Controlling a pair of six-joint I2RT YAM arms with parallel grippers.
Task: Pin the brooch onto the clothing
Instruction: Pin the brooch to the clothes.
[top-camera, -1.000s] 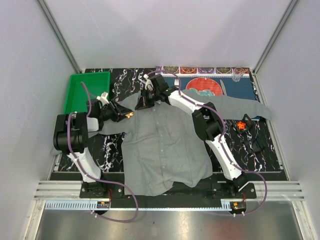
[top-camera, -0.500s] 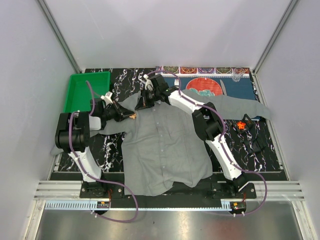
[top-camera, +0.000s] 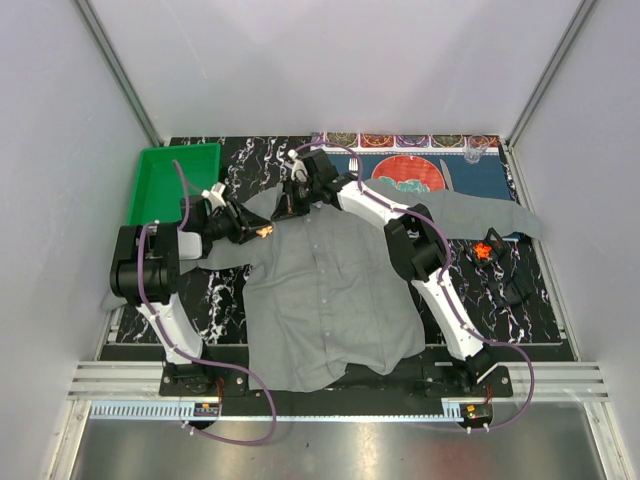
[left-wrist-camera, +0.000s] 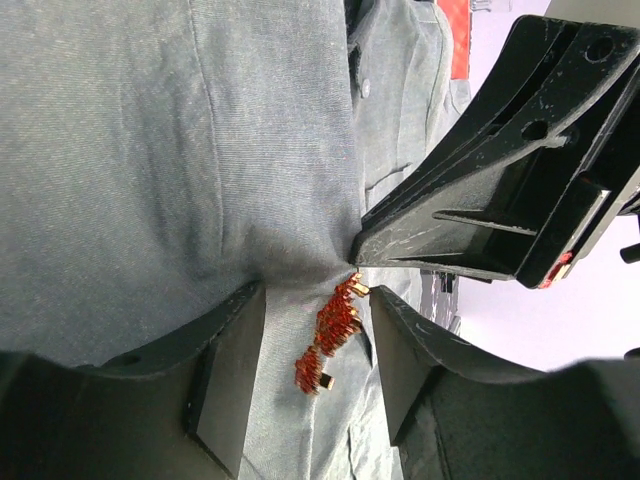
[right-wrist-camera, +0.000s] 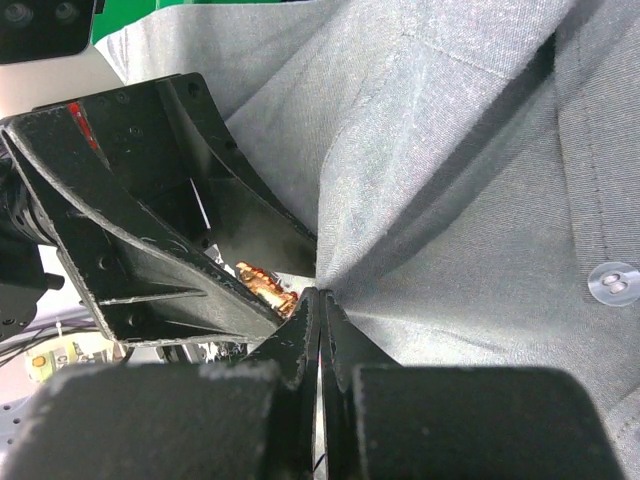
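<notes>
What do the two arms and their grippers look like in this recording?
The left arm and right arm have white links and bulky black joint housings; purple cables loop from the bases. The left gripper and right gripper are black, with angular, scuffed fingers and small red marks.

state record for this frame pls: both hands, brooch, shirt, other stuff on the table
left hand: open, one finger on each side of the brooch, gaps on both sides
right hand: shut, pinching a fold of the shirt
brooch: orange-gold, lying on the shirt, one end at the pinched fold
pinned: cannot tell
shirt: grey, spread out, buttons up
other: green tray at far left; blue placemat at far right; small orange item near the outstretched sleeve
</notes>
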